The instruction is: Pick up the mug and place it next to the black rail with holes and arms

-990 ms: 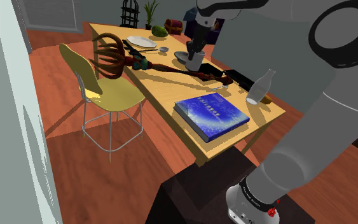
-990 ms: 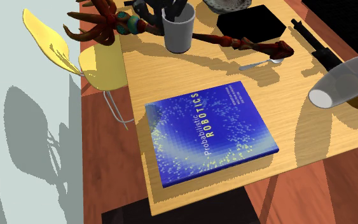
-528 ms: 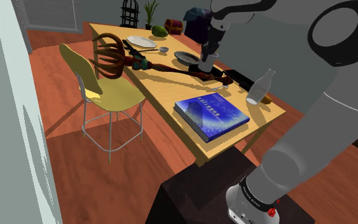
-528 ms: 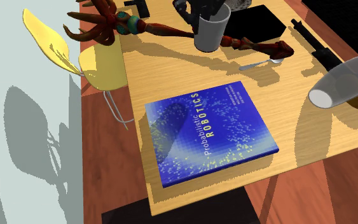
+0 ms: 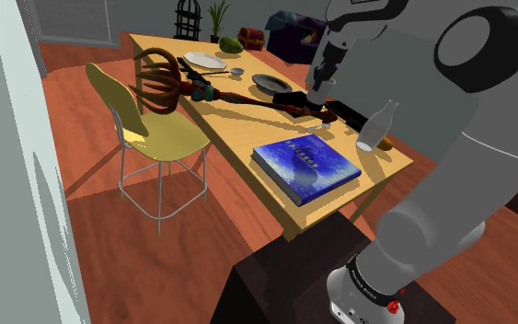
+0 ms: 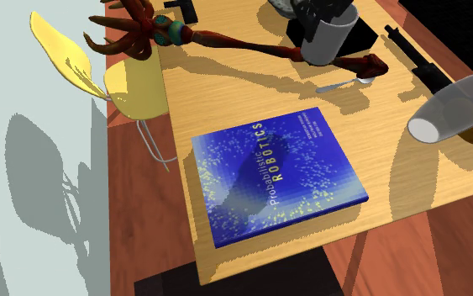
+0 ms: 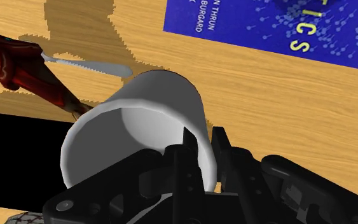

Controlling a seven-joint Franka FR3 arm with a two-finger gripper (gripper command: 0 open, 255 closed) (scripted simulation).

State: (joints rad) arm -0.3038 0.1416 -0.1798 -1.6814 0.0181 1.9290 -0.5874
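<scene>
Pale grey and plain-walled, the cylindrical mug (image 6: 331,44) is hanging from the all-black two-finger end effector (image 6: 321,12), which is clamping it at the rim. In the wrist view, one finger appears to be reaching inside the mug (image 7: 149,111) while the other is pressing its outer wall. The end effector (image 7: 199,149) is therefore pinching the wall rather than spanning the body, leaving the base free for setting down.

The mug is riding above the light wooden table (image 6: 386,160), over the flat black square pad (image 6: 362,35) and the red-brown clawed staff (image 6: 226,39), apparently high enough to be passing over both. The black rail with holes and arms (image 6: 415,60) is lying just beside the pad, toward the second exterior view's right.

Transport is looking nearly done. I judge that lowering is calling for a bare patch by the rail, avoiding the small serrated knife (image 6: 339,85) and the clear glass bottle (image 6: 453,109), which could tip if nudged.
</scene>
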